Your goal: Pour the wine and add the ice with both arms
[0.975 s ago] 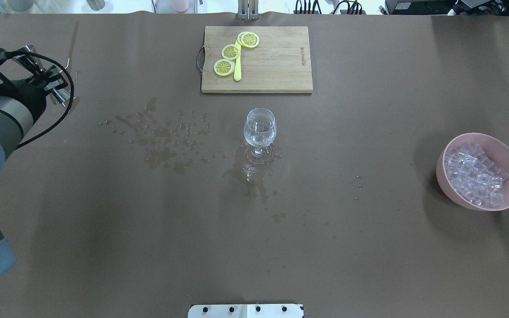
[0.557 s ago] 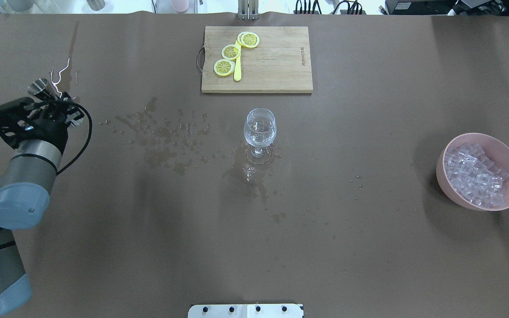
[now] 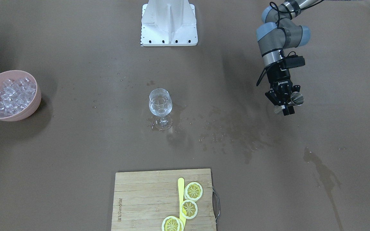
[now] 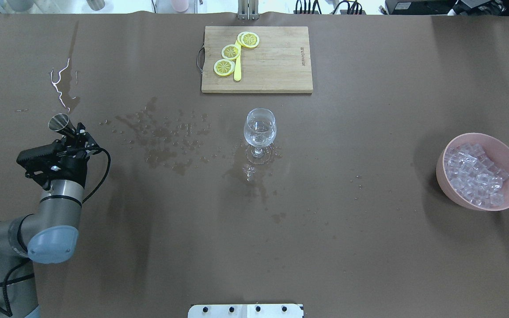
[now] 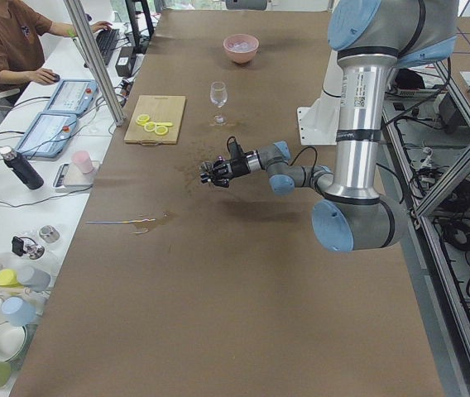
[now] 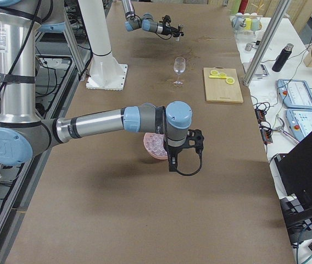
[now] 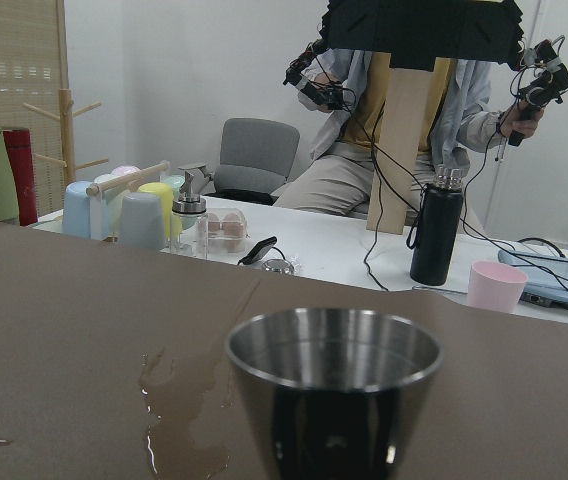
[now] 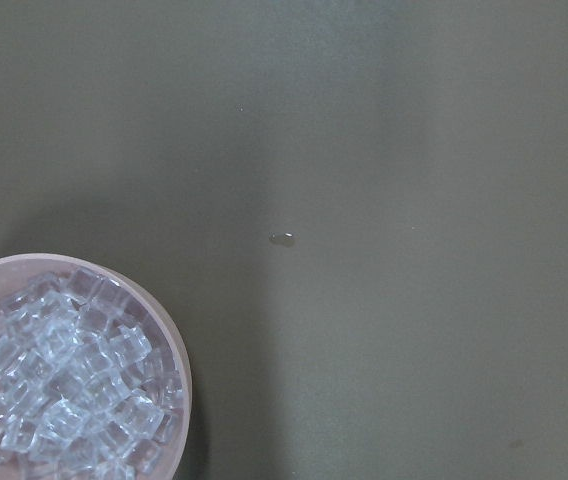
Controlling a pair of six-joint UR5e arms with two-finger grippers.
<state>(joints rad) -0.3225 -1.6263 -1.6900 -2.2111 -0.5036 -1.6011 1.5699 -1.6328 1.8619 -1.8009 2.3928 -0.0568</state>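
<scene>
My left gripper (image 4: 74,132) is shut on a small steel cup (image 4: 59,122), held roughly upright just above the table's left side; the left wrist view shows the cup (image 7: 334,385) close up, its inside partly visible. From the front, the left gripper (image 3: 284,105) and cup (image 3: 296,98) are right of the wine glass (image 3: 160,103). The glass (image 4: 260,129) stands mid-table with some clear liquid. The ice (image 4: 475,174) fills a pink bowl (image 4: 441,170) at the right. My right gripper (image 6: 172,164) hangs beside that bowl; I cannot tell whether it is open or closed. Its wrist view shows ice (image 8: 64,390).
A wooden cutting board (image 4: 276,66) with lemon slices (image 4: 230,52) and a yellow knife lies at the far middle. Wet splashes (image 4: 161,137) spread between cup and glass, and a thin spill streak (image 4: 60,84) lies far left. The white stand (image 3: 169,22) is at the robot's edge.
The left arm has swung in from the table's left edge, carrying the steel cup toward the robot and slightly right. The spill streak behind it is now uncovered.
</scene>
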